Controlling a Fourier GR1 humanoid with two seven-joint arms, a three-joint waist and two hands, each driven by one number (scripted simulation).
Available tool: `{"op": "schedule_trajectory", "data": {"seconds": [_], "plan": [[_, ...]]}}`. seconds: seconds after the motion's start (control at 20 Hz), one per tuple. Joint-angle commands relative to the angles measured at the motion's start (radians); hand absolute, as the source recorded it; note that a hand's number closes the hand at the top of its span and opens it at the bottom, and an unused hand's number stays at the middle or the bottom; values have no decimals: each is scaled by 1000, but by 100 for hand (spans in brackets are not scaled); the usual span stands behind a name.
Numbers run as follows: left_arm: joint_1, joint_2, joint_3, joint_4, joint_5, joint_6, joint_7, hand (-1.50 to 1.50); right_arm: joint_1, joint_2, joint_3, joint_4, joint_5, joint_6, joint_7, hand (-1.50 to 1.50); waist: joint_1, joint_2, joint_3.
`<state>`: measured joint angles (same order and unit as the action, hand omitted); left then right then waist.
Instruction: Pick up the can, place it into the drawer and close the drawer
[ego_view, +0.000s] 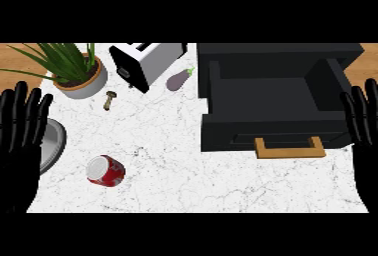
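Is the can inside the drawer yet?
No, the can lies on the counter, off to the left of the open drawer and apart from it.

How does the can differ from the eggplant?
The can is red with a pale end; the eggplant is purple with a green stem. The can lies near the front, the eggplant at the back beside the toaster. Both rest on the counter, outside the drawer.
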<state>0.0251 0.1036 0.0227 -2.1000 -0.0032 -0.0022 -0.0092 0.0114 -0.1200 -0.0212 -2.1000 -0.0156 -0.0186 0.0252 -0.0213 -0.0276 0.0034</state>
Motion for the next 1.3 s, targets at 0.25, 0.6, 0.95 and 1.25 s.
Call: {"op": "schedule_trajectory", "data": {"seconds": [0.25,0.6,0.95,1.25], "plan": [[168,-102,-18,-124,-344,460,59,-150,-5,6,-31,-14,-40,3,-14,-150,65,18,0],[373,-103,-185,-141,-361,863,343,-150,76,25,-45,26,-21,-59,175,-150,37,25,-1],[370,-104,-450,-201,-765,1032,617,-150,93,29,-43,16,-17,-44,157,-150,19,27,-2],[309,-104,-509,-102,-882,1107,728,-150,56,-9,-137,74,-92,3,121,-150,21,28,-3]]}}
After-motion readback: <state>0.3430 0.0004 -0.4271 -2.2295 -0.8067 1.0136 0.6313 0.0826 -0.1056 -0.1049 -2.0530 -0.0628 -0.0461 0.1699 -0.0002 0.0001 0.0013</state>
